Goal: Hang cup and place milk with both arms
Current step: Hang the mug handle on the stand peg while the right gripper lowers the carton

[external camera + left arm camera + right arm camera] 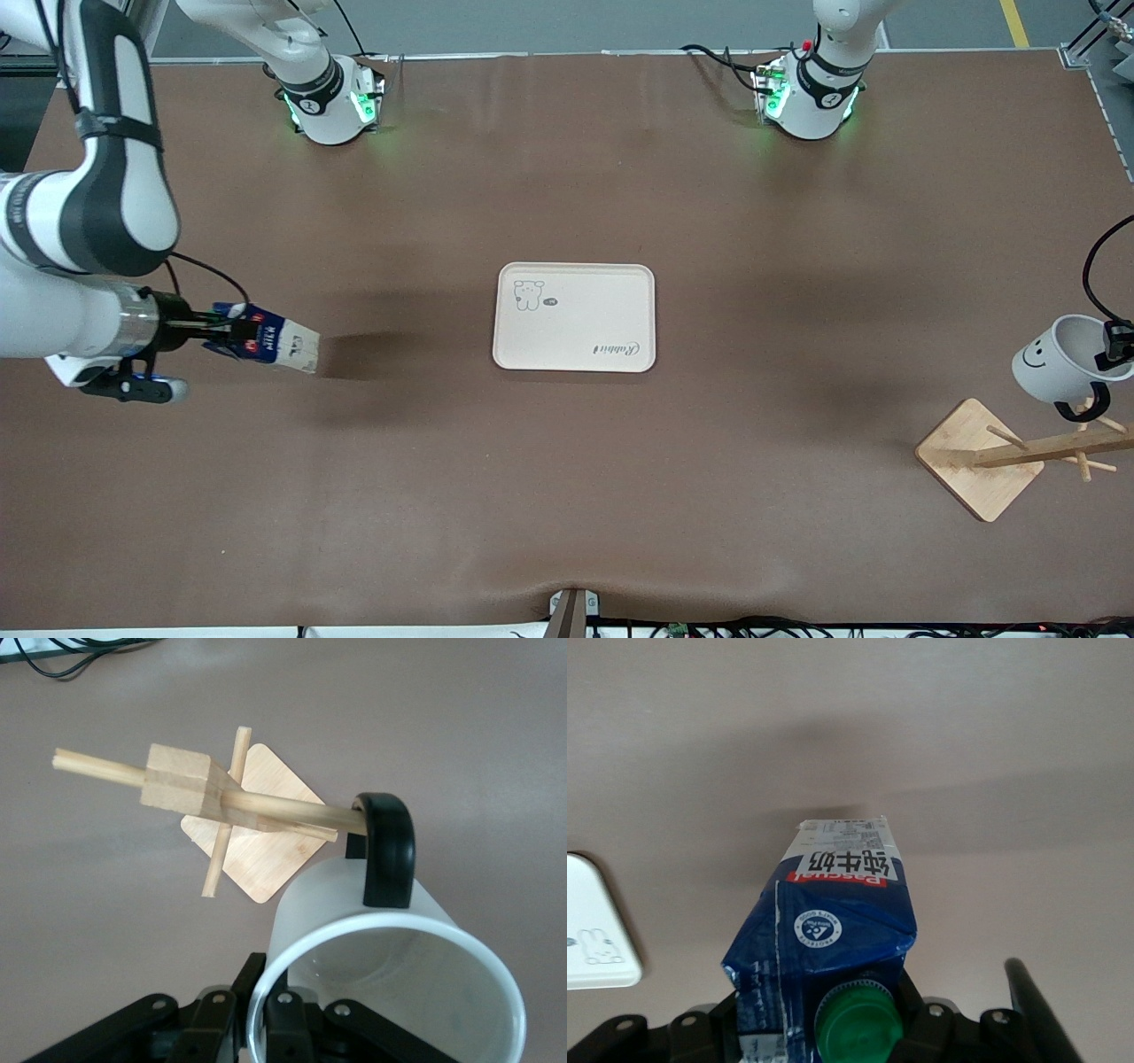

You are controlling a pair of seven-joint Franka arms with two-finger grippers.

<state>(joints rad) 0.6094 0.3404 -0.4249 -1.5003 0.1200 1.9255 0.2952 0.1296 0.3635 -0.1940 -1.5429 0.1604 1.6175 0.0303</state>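
Cup (1059, 359), white with a smiley face, held in the air at the left arm's end of the worktop (567, 496), tilted so that its mouth faces up and sideways. Its black loop handle (388, 850) sits at the tip of one peg of the wooden rack (1019, 454); in the left wrist view the peg end meets the handle, though whether it passes through the loop cannot be told. The left end effector (257, 1014) is clamped on the cup's rim, one finger inside and one outside the wall. The rack has a square wooden base, a post and crossed pegs.

Milk (270, 346), a dark-blue carton with a red label and pale lower part, carried nearly upright above the worktop at the right arm's end, its shadow cast on the brown surface beside it. The right end effector (833, 1028) is clamped on the carton's top end, its fingers either side of the green cap (858, 1023).

A cream tray (574, 354) printed with a small animal figure lies flat at mid-worktop between the two arms, well apart from both carried things.
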